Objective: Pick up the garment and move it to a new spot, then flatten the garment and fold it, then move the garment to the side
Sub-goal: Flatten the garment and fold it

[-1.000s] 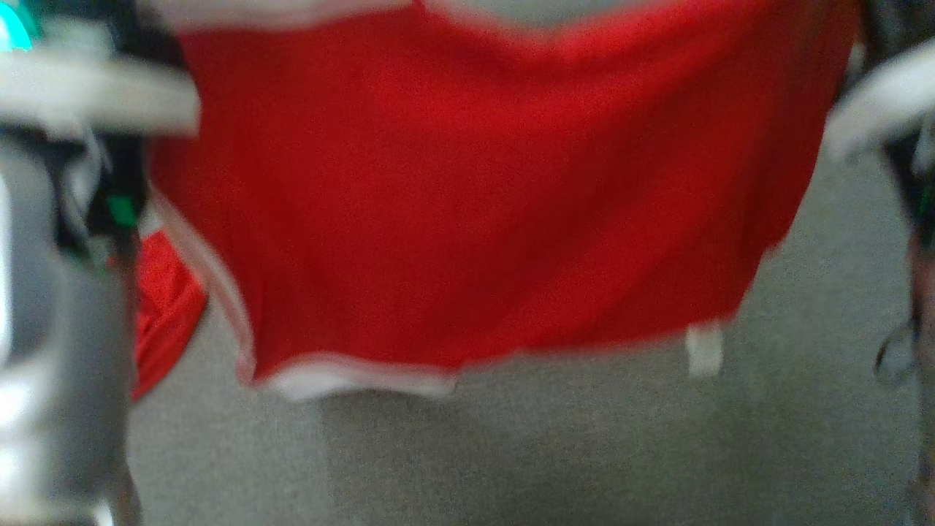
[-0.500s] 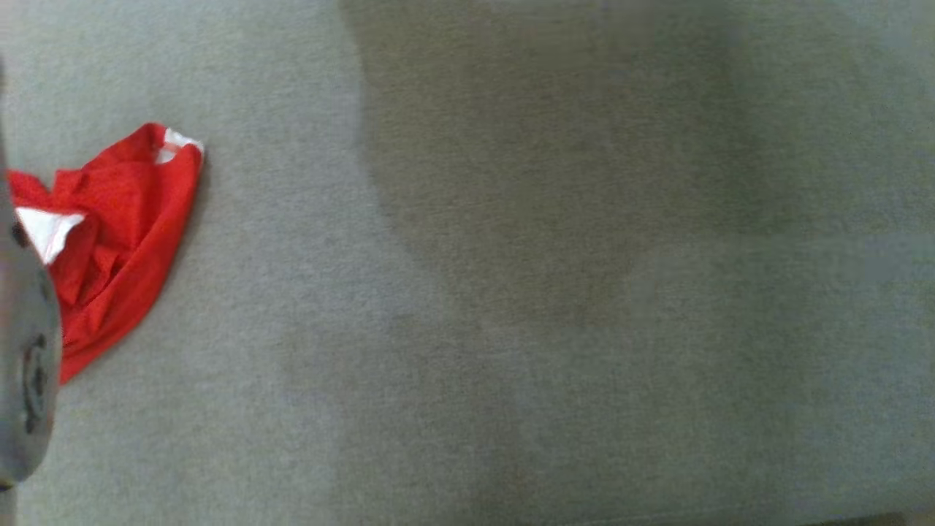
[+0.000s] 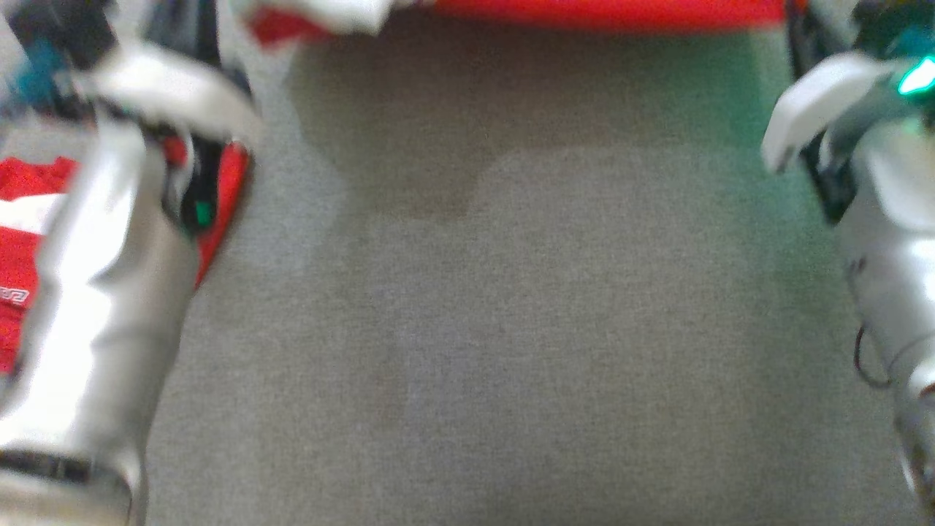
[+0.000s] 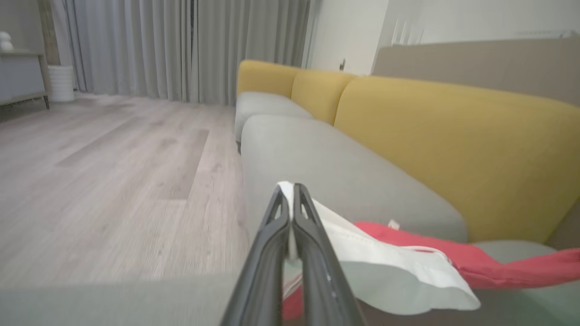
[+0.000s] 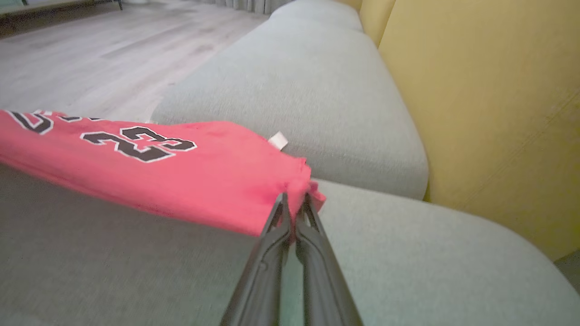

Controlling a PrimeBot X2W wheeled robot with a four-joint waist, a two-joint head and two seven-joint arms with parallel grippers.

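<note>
Wrist views show red jersey [image 5: 181, 181], numbered 23, held over sofa [image 5: 294, 90]: left claw [image 4: 292, 186] clamps white trim [image 4: 385, 262], right claw [image 5: 294, 198] a red corner.

The garment [image 3: 606, 11] runs off the blurred head view's top edge.

Red garment [image 3: 606, 13] along top edge — blurred, left forearm [image 3: 102, 292], right forearm [image 3: 891, 241], grey cushion [image 3: 511, 329]
</note>
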